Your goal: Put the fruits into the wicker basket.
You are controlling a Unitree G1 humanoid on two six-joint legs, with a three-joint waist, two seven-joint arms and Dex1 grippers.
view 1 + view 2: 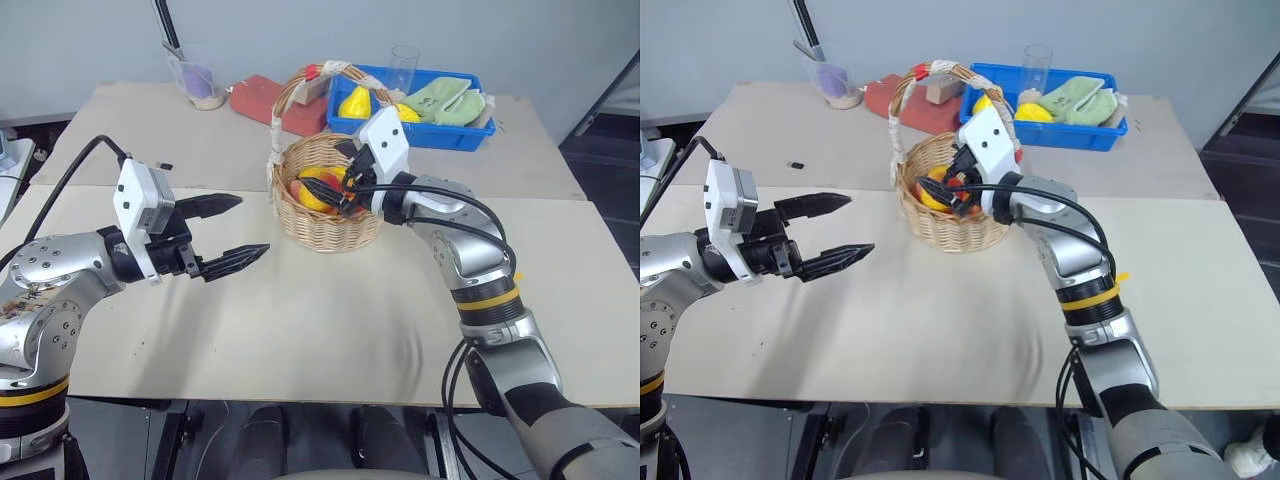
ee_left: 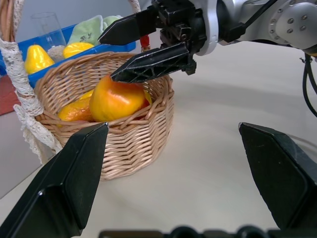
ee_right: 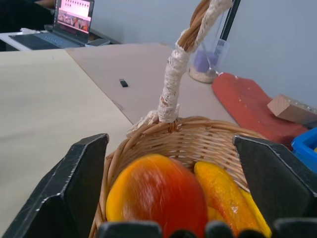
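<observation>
Looks done: apple-like fruit (image 3: 157, 198) and mango-like fruit (image 3: 225, 198) both sit in the wicker basket (image 1: 325, 225). Right gripper (image 1: 335, 188) level over the rim, fingers spread, holding nothing. Left gripper (image 1: 232, 230) wide open beside the basket, level. Fruits likely firm, smooth, slippery; grip across the widest part

Silver arms, yellow bands, black cables

A lab or test room: plain pale worktop (image 1: 300, 330) against a bare grey wall (image 1: 90, 40), a laptop (image 3: 74, 17) on a side desk, a blue bin (image 1: 440, 135) of props.
</observation>
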